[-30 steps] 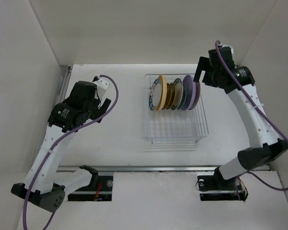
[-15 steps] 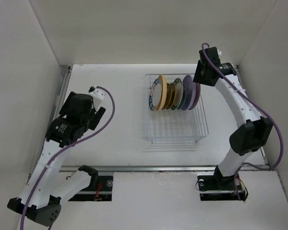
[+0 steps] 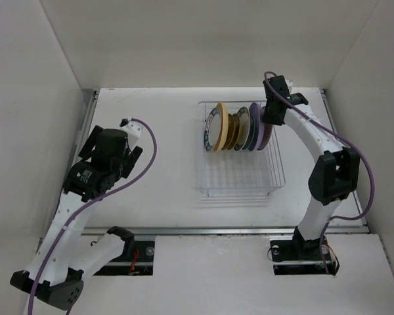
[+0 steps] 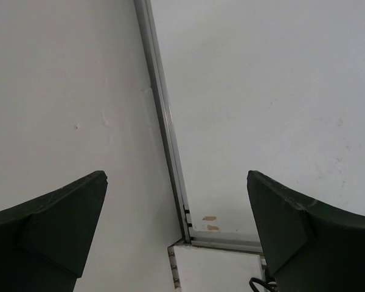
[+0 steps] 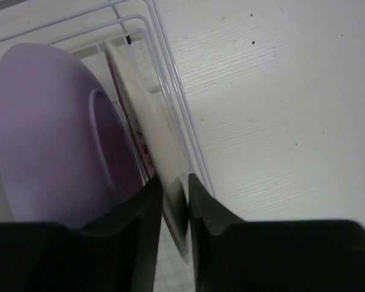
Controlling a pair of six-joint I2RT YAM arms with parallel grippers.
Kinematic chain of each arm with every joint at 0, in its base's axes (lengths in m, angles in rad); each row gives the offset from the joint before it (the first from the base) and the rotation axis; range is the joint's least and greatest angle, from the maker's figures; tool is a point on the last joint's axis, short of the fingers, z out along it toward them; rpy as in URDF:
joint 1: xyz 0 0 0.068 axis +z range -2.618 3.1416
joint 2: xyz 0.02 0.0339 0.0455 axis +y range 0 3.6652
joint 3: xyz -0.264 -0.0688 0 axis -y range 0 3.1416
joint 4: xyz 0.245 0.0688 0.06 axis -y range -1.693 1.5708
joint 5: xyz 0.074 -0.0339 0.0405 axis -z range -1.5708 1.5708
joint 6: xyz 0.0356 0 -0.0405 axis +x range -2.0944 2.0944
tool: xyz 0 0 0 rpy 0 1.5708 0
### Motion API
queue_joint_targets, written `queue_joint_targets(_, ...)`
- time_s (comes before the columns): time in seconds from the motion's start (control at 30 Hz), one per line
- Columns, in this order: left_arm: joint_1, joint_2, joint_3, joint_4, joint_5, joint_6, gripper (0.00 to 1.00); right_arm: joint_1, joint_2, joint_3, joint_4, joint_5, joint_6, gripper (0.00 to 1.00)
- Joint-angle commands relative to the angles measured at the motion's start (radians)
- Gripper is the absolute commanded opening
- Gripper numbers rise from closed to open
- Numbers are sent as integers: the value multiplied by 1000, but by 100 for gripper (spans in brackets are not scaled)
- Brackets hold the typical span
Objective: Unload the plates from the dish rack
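The right gripper [image 5: 175, 185] is being brought in from the side to the right end of the row in the dish rack [image 3: 243, 191], so the first removal is being started. It is being clamped, nearly together, on the rim of the white patterned plate [image 5: 149, 121] beside the lavender plate [image 5: 42, 121]; the left gripper [image 4: 176, 176] is being held wide apart, empty

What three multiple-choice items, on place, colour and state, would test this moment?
1. The plates stand: A at the dish rack's far end; B on the table; C flat at its near end.
2. The plate beside the cream plate in the right gripper is: A mustard; B lavender; C teal.
3. The left gripper is: A shut on a plate; B shut, empty; C open, empty.
Answers: A, the top view shows them upright in the far slots; B, the right wrist view shows the lavender plate beside it; C, its fingers stand wide apart.
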Motion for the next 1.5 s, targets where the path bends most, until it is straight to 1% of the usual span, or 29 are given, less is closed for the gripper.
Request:
queue_joint_targets(0.0,-2,-1,22,0,-25,-3,100,-2,3,-41,78,1,5,26)
queue_joint_targets(0.03,-2,8,22,0,-25,-3,100,-2,3,-53,78,1,14,19)
queue_joint_targets(0.07,-2,17,31,0,-25,-3,100,-2,3,-53,78,13,14,6)
queue_joint_targets(0.1,-2,17,31,0,-25,-3,100,-2,3,-35,56,35,14,0)
queue_joint_targets(0.2,-2,36,65,-22,-25,-25,100,-2,-49,-1,-7,76,14,0)
queue_joint_targets(0.27,-2,36,91,-33,-4,-36,100,-2,-113,39,-60,114,32,0)
queue_joint_targets(0.43,-2,36,91,-43,58,-58,100,18,-265,135,-152,249,41,0)
queue_joint_targets(0.5,-2,36,100,-52,82,-68,100,18,-314,203,-225,283,41,0)
queue_joint_targets(0.57,-2,36,109,-52,140,-69,100,18,-334,258,-280,352,41,0)
queue_joint_targets(0.6,-2,36,109,-52,159,-59,100,18,-343,272,-341,380,41,0)
queue_joint_targets(0.63,-2,36,109,-62,206,-59,100,18,-343,281,-369,401,41,0)
queue_joint_targets(0.7,-2,36,109,-72,266,-70,100,18,-391,281,-409,408,64,0)
queue_joint_targets(0.73,-2,26,128,-72,301,-70,100,27,-415,272,-409,377,75,0)
queue_joint_targets(0.77,-2,26,137,-72,377,-88,100,27,-446,255,-388,327,75,0)
queue_joint_targets(0.8,-2,26,149,-72,421,-113,100,36,-483,182,-355,179,75,0)
queue_joint_targets(0.83,-2,26,163,-72,468,-124,97,36,-570,122,-237,79,75,0)
queue_joint_targets(0.87,-2,40,186,-72,583,-124,97,36,-616,43,-156,-39,63,0)
queue_joint_targets(0.9,-2,40,186,-82,651,-133,97,36,-698,-142,30,-292,52,0)
queue_joint_targets(0.93,-2,52,186,-82,721,-133,97,36,-725,-230,117,-409,52,0)
queue_joint_targets(0.97,-2,68,153,-82,787,-121,96,36,-742,-306,188,-510,52,0)
queue_joint_targets(1.0,-2,77,134,-64,893,-121,96,36,-742,-363,247,-593,72,0)
queue_joint_targets(1.03,-2,88,117,-47,929,-131,96,45,-751,-448,300,-720,89,0)
queue_joint_targets(1.07,-2,112,103,-29,956,-162,96,45,-751,-484,410,-772,113,0)
queue_joint_targets(1.13,-2,131,70,45,995,-193,96,76,-751,-539,517,-886,172,0)
queue_joint_targets(1.17,-2,140,60,66,995,-213,96,88,-751,-567,578,-901,195,0)
queue_joint_targets(1.33,7,189,24,169,1055,-271,97,156,-721,-590,627,-919,195,0)
queue_joint_targets(1.4,18,215,7,226,1064,-317,97,191,-699,-609,667,-939,206,0)
queue_joint_targets(1.47,18,252,-6,252,1111,-328,95,212,-681,-621,677,-939,206,0)
